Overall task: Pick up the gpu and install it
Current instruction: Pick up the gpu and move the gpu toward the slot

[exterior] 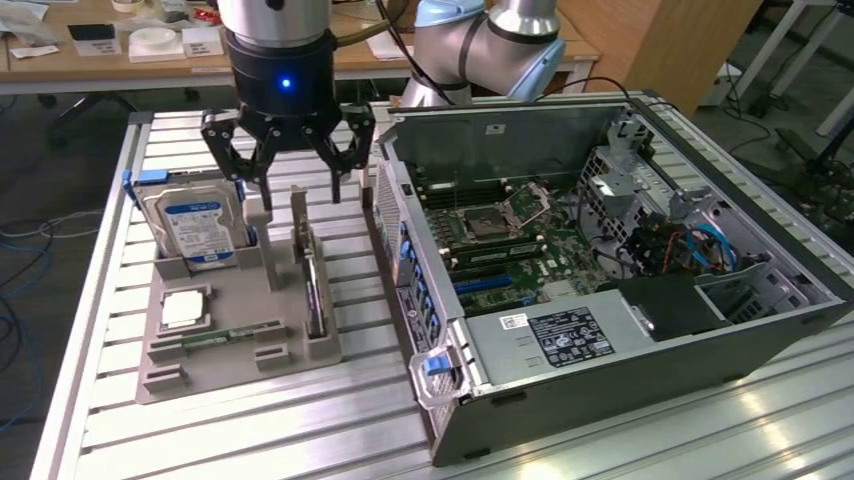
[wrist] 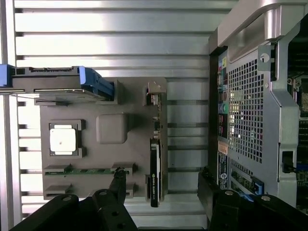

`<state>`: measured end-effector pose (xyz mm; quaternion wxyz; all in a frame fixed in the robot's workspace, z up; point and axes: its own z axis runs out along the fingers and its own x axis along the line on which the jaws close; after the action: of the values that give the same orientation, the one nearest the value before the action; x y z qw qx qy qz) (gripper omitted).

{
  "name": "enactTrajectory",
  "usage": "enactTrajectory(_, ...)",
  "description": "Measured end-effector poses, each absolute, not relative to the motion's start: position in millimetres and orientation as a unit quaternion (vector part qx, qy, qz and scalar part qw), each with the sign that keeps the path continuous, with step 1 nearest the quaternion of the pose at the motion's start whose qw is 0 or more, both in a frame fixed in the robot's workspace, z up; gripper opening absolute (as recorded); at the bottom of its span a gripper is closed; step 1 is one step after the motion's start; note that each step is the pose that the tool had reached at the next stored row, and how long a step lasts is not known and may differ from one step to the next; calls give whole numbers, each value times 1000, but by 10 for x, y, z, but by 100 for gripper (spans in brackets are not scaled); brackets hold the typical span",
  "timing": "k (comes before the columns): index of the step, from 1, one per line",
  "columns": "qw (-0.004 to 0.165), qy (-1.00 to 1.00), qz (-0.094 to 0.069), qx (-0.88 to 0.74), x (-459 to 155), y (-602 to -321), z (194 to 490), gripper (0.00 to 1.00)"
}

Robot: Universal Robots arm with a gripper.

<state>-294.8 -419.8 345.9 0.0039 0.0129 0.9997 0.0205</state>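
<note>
The hand (exterior: 310, 196) hangs over the far end of a grey parts tray (exterior: 227, 375) with its fingers (exterior: 259, 190) spread wide and nothing between them. A blue light glows on its black body. In the wrist view the two dark fingertips (wrist: 118, 177) frame the tray (wrist: 134, 125), and the gpu (wrist: 155, 166) lies in the gap between them, touched by neither.

The gpu (exterior: 311, 275) stands on its long edge in a slot along the side of the tray nearest the computer case (exterior: 601, 330). From above it shows as a thin dark strip (its silver bracket end points towards the far side of the tray). It has not been lifted; the card sits fully in its slot.

The same tray also holds a hard drive (exterior: 198, 226) with a blue and white label, upright in a holder towards the exterior view's left. A square silver processor (exterior: 184, 308) lies flat near the middle, and a narrow green memory stick (exterior: 234, 333) lies just beside it on the near side.

The tray rests on a ribbed aluminium worktop (exterior: 267, 440). Just beside it, on the exterior view's right, the computer case lies on its side with the panel off, showing the green motherboard (exterior: 501, 225).
</note>
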Motion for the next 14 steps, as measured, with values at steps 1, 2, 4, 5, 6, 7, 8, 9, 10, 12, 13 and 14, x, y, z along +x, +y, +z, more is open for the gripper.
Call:
enactTrajectory(1,4,1000,20,13,-2948,-4200,3451,71)
enactTrajectory(2,4,1000,20,13,-2948,-4200,3444,71)
enactTrajectory(4,4,1000,20,13,-2948,-4204,3427,71)
enactTrajectory(5,4,1000,20,13,-2947,-4206,3418,71)
enactTrajectory(6,4,1000,20,12,-2948,-4208,3408,71)
enactTrajectory(7,4,1000,20,12,-2948,-4208,3399,71)
enactTrajectory(8,4,1000,20,12,-2948,-4209,3391,71)
enactTrajectory(9,4,1000,20,12,-2948,-4211,3382,71)
enactTrajectory(10,4,1000,20,12,-2947,-4212,3372,71)
enactTrajectory(12,4,1000,20,12,-2948,-4213,3356,71)
enactTrajectory(13,4,1000,20,12,-2948,-4214,3348,71)
enactTrajectory(14,4,1000,20,12,-2947,-4215,3340,71)
